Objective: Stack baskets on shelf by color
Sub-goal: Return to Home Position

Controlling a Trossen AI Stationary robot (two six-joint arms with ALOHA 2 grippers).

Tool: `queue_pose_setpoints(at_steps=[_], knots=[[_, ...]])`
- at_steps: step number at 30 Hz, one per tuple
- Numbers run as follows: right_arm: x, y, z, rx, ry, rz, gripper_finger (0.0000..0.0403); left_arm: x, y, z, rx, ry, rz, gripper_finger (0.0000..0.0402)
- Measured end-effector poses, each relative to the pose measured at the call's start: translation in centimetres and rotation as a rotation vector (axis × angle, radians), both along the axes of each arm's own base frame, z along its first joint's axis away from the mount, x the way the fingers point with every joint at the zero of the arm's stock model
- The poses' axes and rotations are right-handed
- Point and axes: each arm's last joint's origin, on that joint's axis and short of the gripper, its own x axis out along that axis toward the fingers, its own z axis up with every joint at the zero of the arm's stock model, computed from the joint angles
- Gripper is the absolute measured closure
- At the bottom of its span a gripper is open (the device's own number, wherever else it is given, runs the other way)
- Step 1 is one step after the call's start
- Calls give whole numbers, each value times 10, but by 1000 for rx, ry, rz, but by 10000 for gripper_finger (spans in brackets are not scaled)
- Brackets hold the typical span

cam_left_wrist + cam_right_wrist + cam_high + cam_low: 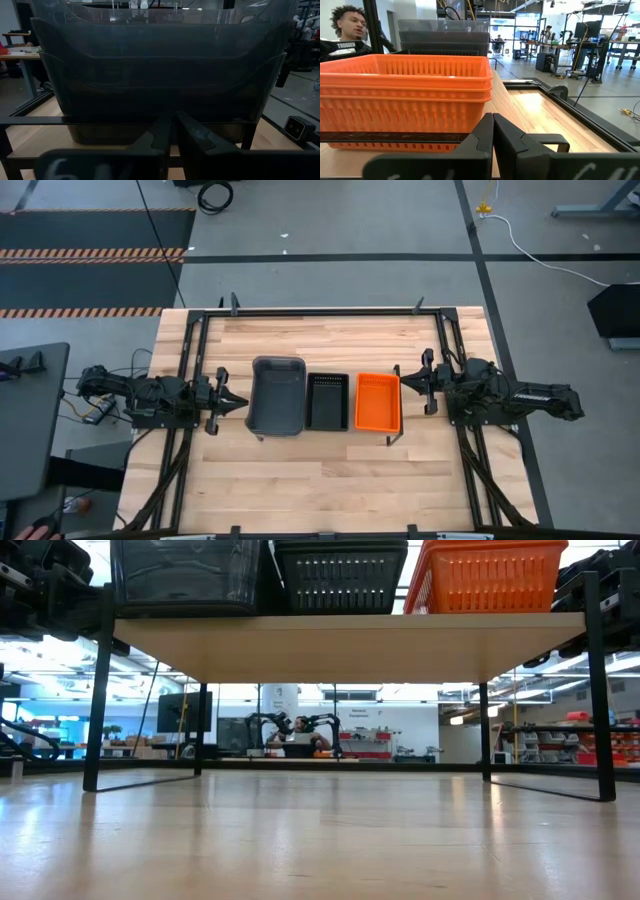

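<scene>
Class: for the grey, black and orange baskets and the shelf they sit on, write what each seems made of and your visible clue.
Grey baskets: likely smooth, glossy plastic, semi-see-through in the left wrist view. Black baskets and orange baskets: probably moulded plastic, walls slotted. Shelf: light wood-look board, matt, on thin black legs, likely metal.

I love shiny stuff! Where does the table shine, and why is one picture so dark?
Low view: the wooden table mirrors the bright room, a sheen below the shelf. Left wrist view: dark, since stacked grey baskets fill it past the left gripper. Right wrist view: orange baskets evenly lit beyond the right gripper.
</scene>
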Motion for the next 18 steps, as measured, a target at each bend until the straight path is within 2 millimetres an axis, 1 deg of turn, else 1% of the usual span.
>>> queue_pose_setpoints(at_steps=[8, 18], knots=[[0, 0, 0, 0, 0, 0, 391, 0, 0, 0, 0, 0, 0, 373], [0, 0, 0, 0, 0, 0, 391, 0, 0, 0, 0, 0, 0, 367]])
